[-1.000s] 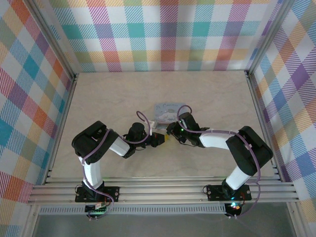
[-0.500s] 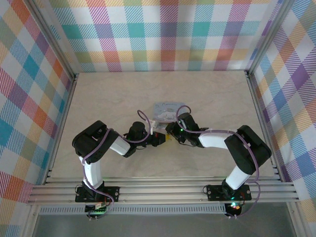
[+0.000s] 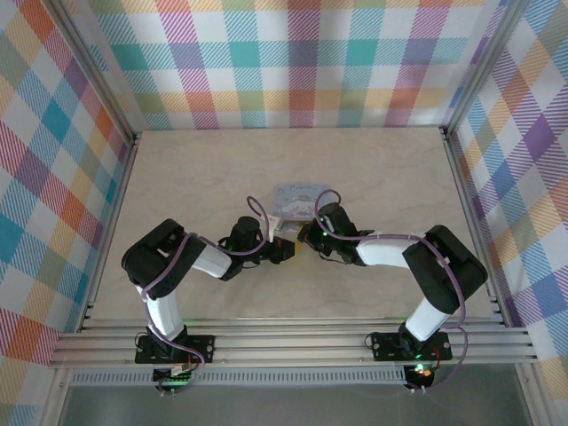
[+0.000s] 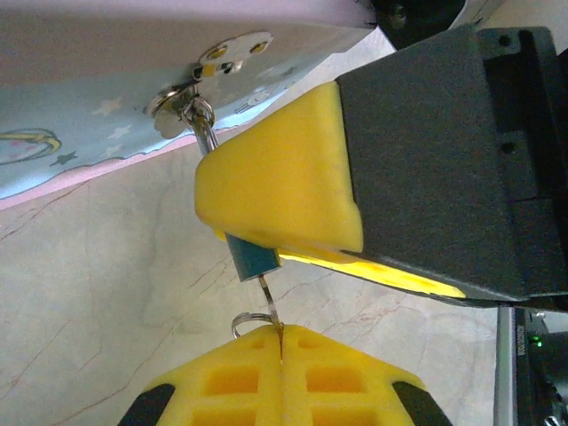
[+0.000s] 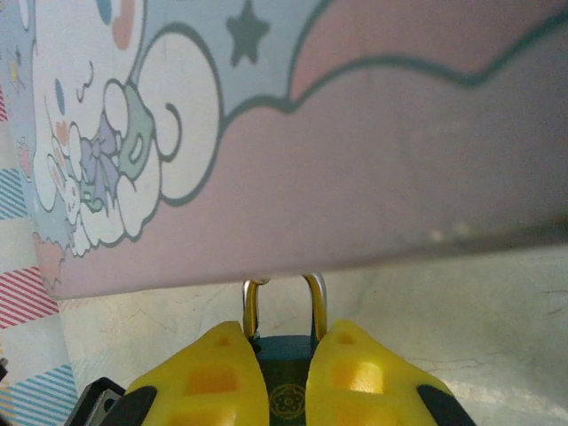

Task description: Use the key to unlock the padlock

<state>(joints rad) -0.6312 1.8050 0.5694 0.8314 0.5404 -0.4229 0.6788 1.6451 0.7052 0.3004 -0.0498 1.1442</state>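
The padlock [image 5: 286, 366] is tiny, with a dark teal body bearing a round emblem and a silver shackle. It hangs through the metal hasp [image 4: 191, 93] on the near side of the tin box [image 5: 399, 160], around the middle of the counter [image 3: 195, 177]. The right arm's fingers [image 5: 222, 377] are clamped on its body. The left arm's fingers [image 4: 231, 386] are pressed together on the key [image 4: 269, 306], whose blade reaches the padlock's underside. Compared with a second ago, the left arm's elbow [image 3: 151, 257] sits slightly further left. One padlock, one key, one box, two arms.
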